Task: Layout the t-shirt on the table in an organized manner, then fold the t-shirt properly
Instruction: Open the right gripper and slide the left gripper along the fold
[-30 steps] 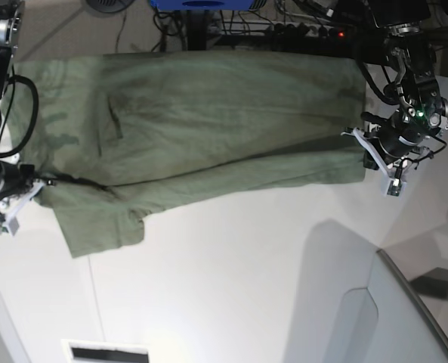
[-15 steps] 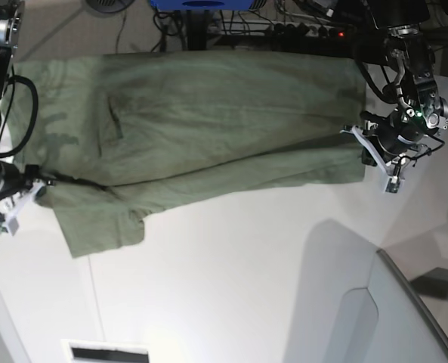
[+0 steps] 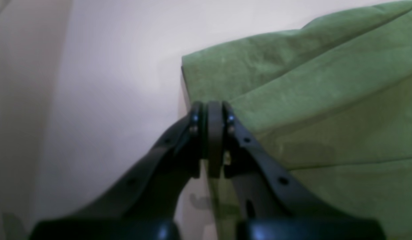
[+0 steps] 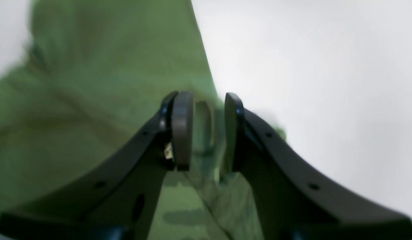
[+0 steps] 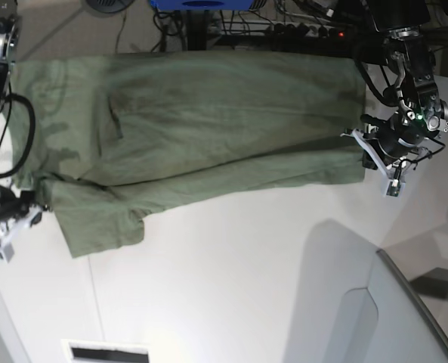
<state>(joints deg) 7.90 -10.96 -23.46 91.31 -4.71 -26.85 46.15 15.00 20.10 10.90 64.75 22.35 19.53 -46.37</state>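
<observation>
Right wrist view: my right gripper (image 4: 207, 130) fingers stand apart over the t-shirt (image 5: 186, 144) edge, gripping nothing. My left gripper (image 3: 211, 140) is pressed together beside the shirt's corner. Shirt lies spread on the table (image 5: 231, 295).

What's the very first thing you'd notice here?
The big green t-shirt, spread across the far half of the white table. Next, a black robot arm at each end of it: the left pincer is shut at one corner of the cloth, and the right pincer stands open over the other end.
</observation>
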